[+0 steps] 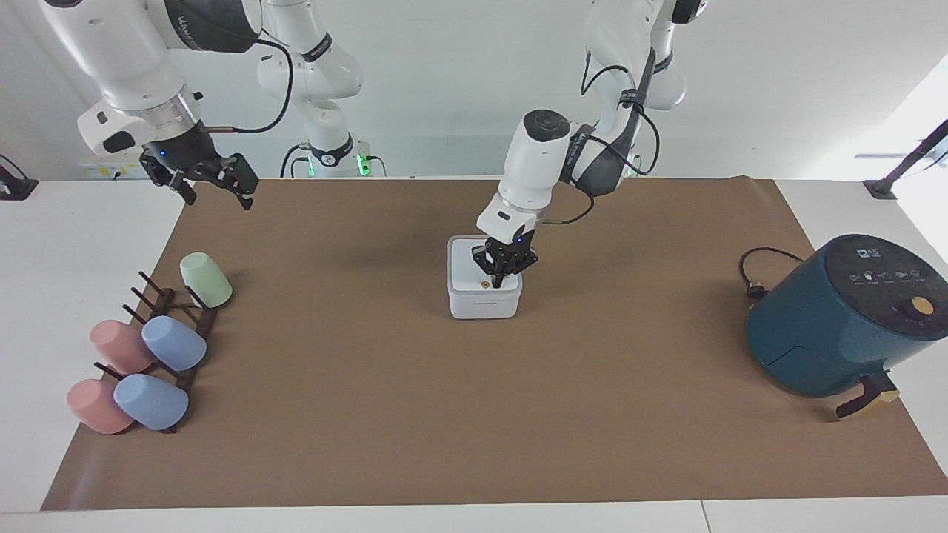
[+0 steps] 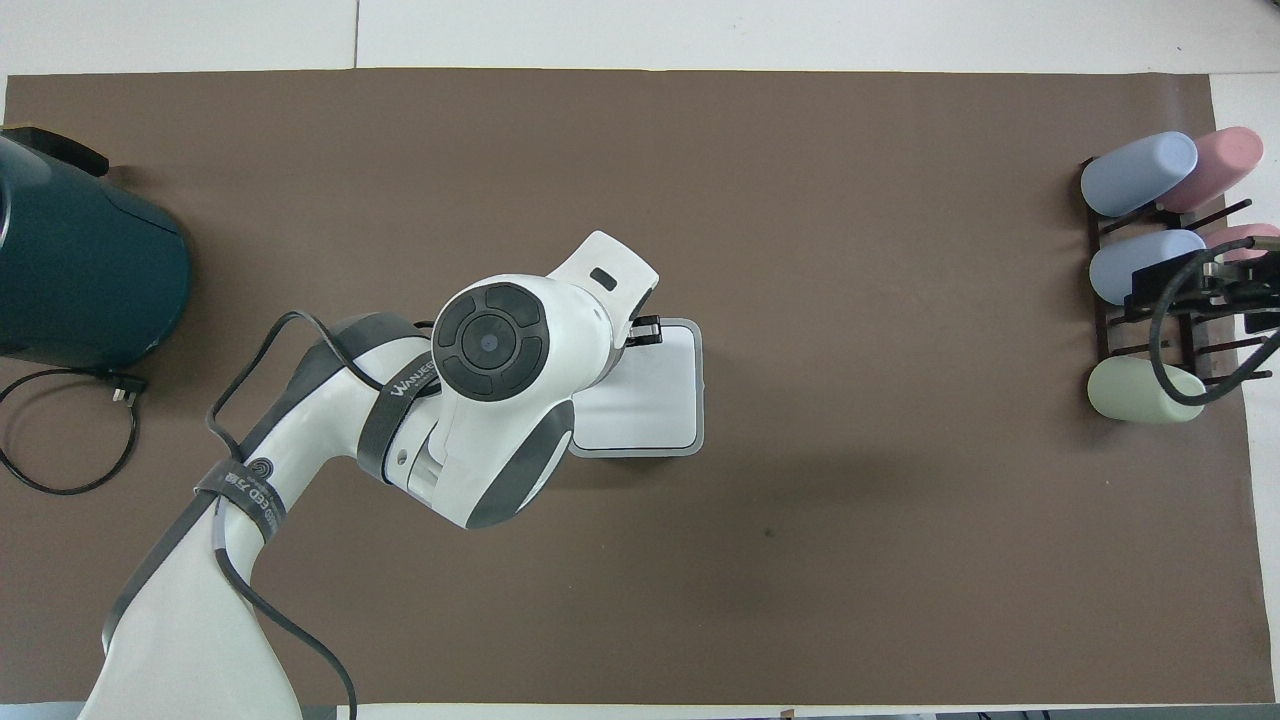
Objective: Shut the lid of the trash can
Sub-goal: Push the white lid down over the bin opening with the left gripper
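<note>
White plastic, the trash can sits at the middle of the brown paper mat, its lid lying flat and shut on top, the small orange-brown dot showing near the edge farthest from the robots. The left gripper is down on the lid at the corner toward the left arm's end of the table, its fingertips drawn close together and pressed on the lid's surface just beside the dot; they clasp nothing. In the overhead view the arm's wrist covers only a corner of the can, and the lid's bare part and the gripper's edge show.

The right gripper hangs in the air over the table's edge by the robots, at the right arm's end, waiting, with its fingers spread wide and bare.

Farther from the robots at that end, a dark cup rack bears a pale green cup, two blue cups and two pink cups. At the left arm's end stands the dark teal air fryer, its black cord coiled on the mat beside it.
</note>
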Available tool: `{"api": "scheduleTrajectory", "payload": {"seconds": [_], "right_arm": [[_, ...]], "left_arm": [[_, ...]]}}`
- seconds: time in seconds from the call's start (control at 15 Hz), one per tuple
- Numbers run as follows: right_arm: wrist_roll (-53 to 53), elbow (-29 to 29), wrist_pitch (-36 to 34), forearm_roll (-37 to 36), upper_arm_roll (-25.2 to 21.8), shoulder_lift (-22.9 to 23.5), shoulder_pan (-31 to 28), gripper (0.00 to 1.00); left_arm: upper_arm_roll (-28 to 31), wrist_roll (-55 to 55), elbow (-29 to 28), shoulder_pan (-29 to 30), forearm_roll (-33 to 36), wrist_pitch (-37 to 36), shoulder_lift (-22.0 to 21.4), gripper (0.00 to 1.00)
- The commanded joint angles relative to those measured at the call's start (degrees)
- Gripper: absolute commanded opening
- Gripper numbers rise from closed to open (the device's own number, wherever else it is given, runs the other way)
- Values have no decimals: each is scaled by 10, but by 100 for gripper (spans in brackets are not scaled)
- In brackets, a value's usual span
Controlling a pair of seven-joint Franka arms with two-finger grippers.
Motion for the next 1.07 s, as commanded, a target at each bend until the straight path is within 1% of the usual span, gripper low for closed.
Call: {"api": "scheduleTrajectory", "payload": {"seconds": [0.0, 0.13, 0.33, 0.4, 0.53, 0.73, 0.87, 0.93, 1.0], "right_arm": [[4, -6, 3, 0, 5, -3, -12, 100], [4, -6, 3, 0, 5, -3, -12, 100], [4, -6, 3, 0, 5, -3, -12, 100], [4, -6, 3, 0, 5, -3, -12, 100], [4, -6, 3, 0, 5, -3, -12, 100], [4, -6, 3, 0, 5, -3, -12, 100], [4, -6, 3, 0, 5, -3, -12, 100], [4, -6, 3, 0, 5, -3, -12, 100], [4, -6, 3, 0, 5, -3, -12, 100]], "left_arm": [[0, 6, 2, -7, 10, 22, 37, 0], [0, 6, 6, -6, 10, 26, 37, 0], [0, 7, 15, -5, 8, 11, 34, 0], [-1, 8, 22, 0, 8, -13, 26, 0], [2, 16, 58, 6, 8, -85, 10, 0], [-2, 31, 112, 44, 4, -183, -7, 0], [-2, 53, 124, 73, 1, -240, -35, 0], [-2, 76, 124, 95, 1, -263, -55, 10], [0, 112, 122, 116, -1, -286, -77, 99]]}}
